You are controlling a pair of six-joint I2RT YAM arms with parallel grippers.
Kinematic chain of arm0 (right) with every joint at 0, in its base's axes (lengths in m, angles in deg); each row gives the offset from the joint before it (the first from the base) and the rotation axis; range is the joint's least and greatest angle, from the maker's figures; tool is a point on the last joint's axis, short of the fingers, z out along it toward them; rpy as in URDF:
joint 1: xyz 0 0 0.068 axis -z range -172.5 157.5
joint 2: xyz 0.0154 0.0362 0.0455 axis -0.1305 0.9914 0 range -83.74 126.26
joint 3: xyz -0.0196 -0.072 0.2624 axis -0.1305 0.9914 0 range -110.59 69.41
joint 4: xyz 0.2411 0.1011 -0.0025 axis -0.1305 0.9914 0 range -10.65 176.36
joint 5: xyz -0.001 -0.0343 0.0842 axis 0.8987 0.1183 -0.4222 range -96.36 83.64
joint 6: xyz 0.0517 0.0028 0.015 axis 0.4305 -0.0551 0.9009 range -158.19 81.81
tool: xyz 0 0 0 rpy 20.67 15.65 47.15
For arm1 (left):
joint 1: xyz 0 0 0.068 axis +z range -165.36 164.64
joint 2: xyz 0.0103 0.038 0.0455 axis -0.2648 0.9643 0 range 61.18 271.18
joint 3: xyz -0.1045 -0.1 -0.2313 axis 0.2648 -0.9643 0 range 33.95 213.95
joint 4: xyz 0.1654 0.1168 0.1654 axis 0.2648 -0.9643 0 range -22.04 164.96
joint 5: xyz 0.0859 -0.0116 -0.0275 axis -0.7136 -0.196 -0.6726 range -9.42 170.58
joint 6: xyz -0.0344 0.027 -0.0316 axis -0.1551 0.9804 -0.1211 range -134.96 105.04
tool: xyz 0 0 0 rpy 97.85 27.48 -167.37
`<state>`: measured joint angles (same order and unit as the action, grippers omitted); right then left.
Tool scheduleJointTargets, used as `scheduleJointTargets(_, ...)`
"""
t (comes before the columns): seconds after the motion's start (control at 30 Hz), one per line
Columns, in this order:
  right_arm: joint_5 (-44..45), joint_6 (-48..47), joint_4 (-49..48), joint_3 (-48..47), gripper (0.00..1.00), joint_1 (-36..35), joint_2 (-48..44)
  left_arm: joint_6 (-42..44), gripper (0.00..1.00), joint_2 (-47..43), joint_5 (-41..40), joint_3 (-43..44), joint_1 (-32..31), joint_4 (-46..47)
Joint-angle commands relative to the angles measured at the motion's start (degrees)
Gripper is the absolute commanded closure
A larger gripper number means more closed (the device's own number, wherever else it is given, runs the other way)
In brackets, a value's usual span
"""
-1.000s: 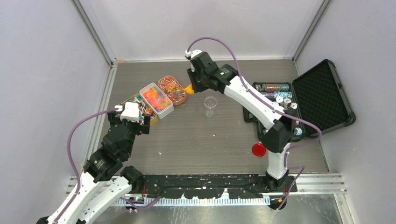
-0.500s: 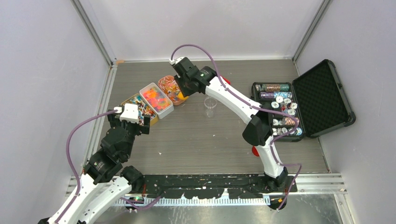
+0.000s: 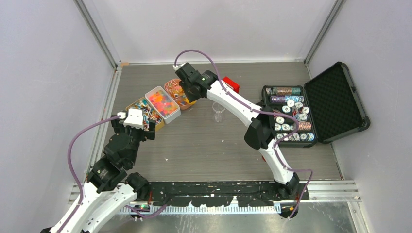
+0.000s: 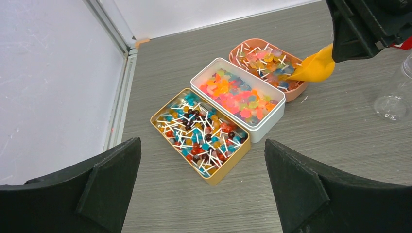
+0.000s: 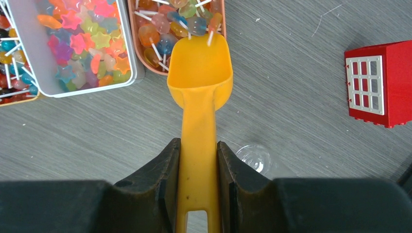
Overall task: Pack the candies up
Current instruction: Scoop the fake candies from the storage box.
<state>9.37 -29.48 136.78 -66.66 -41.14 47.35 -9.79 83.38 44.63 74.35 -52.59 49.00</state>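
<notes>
Right gripper (image 5: 198, 160) pinched the scoop (image 5: 199, 63) at the pink tray's (image 5: 144, 62) 6 o'clock rim; it needed to push toward 12 o'clock under the candies (image 5: 160, 34), then lift level, while the left gripper (image 4: 203, 194) hung spread.

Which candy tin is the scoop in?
The pink tin, at the row's end; the yellow scoop's mouth sits over its rim, not the white tin or gold tin.
</notes>
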Motion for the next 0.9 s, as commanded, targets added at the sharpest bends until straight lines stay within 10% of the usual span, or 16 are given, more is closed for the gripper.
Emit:
scheduleJointTargets(0.0, 0.8, -1.0, -3.1, -2.4, 1.00, -0.2, 1.0, 0.6, 0.00, -0.5, -0.6, 0.0, 0.1, 2.9)
scheduleJointTargets(0.87, -0.9, -0.5, -24.1, 17.8, 1.00, -0.2, -5.2, 1.0, 0.00, -0.8, -1.6, -0.1, 0.1, 2.9)
